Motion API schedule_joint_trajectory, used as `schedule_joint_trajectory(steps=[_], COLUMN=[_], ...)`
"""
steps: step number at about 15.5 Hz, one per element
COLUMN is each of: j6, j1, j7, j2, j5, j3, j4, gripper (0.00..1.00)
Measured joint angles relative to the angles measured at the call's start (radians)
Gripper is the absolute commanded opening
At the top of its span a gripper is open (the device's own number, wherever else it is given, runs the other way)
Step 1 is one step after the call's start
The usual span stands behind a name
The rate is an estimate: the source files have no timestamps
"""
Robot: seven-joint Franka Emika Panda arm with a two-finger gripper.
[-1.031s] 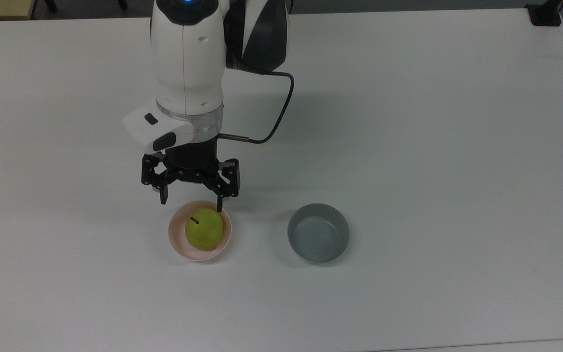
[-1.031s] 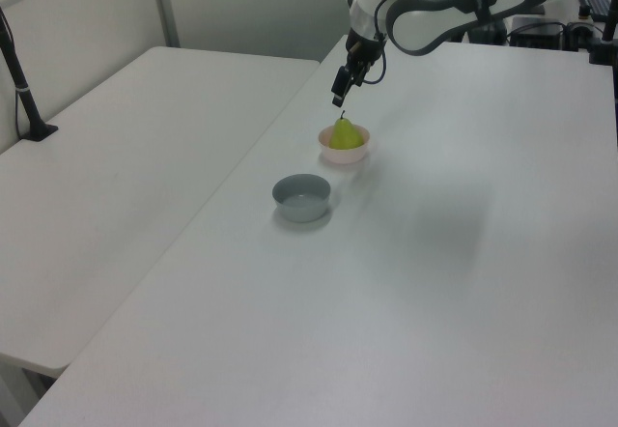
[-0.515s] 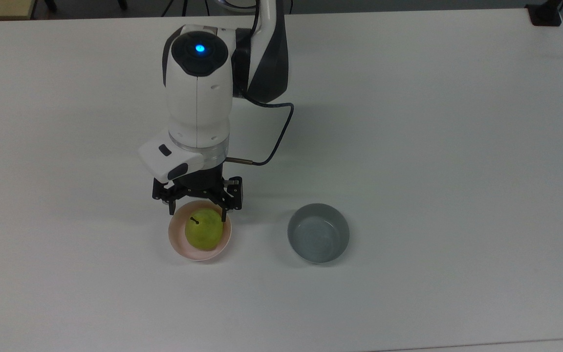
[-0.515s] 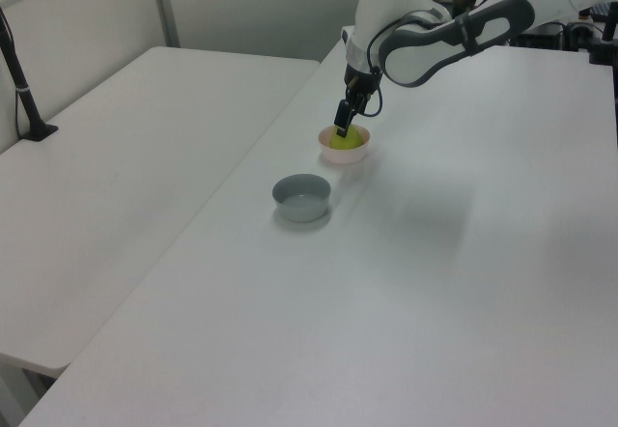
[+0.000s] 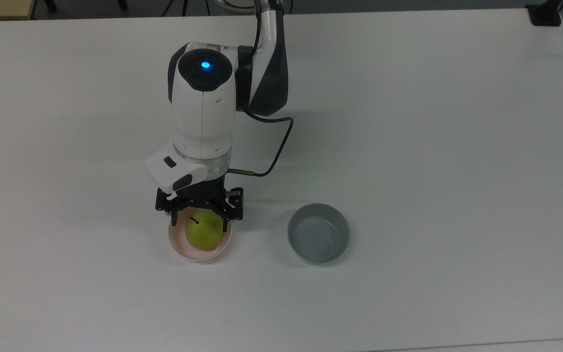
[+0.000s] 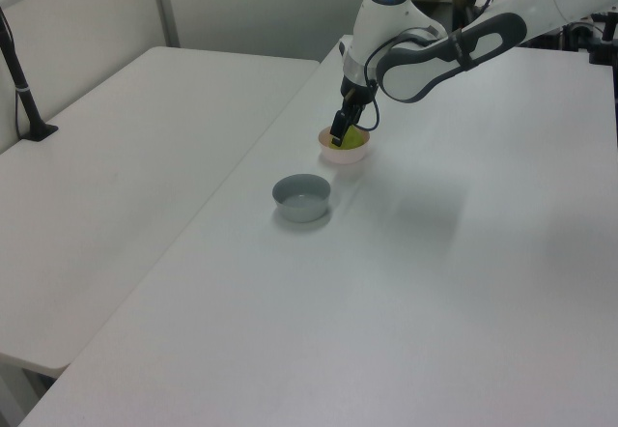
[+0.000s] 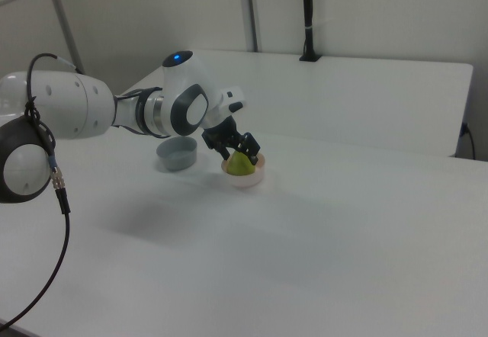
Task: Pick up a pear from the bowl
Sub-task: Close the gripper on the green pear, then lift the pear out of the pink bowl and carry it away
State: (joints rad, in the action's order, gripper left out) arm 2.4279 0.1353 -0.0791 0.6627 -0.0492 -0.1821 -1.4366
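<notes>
Tool [image 5: 200, 222]: black two-finger type on a white arm, lowered into the pink bowl [image 5: 184, 247], fingers spread either side of the pear [image 5: 205, 234], not yet closed on it.
Pear: yellow-green, dark stem up, sitting in the pink bowl on the white surface [image 5: 408, 146].
Grey bowl [image 5: 318, 239]: holds nothing, well apart on the top view's right; not involved.
Handling note, as judgement: sink a little further so the pads meet the widest part of the fruit, keep clear of the bowl rim, close gently, then lift straight up so the bowl does not drag or tip.
Change: a second ago the tool hung above and behind the bowl; it has since come forward and down around the pear. Pear and both bowls unmoved.
</notes>
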Motion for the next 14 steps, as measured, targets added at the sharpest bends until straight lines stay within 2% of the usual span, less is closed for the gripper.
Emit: schedule_joint_trajectory(steps=[5,8,11,14], j6=[0.000,0.000,0.001,0.001], j1=[0.000,0.000,0.000,0.001], j7=[0.001,0.001,0.004,0.015], j2=[0.004,0.007,0.007,0.007], j5=[-0.001,-0.001,-0.004,-0.015], j3=[0.000,0.000,0.000,0.002], j4=[0.000,0.000,0.000,0.000], gripper=[0.77,0.61,0.55,0.37])
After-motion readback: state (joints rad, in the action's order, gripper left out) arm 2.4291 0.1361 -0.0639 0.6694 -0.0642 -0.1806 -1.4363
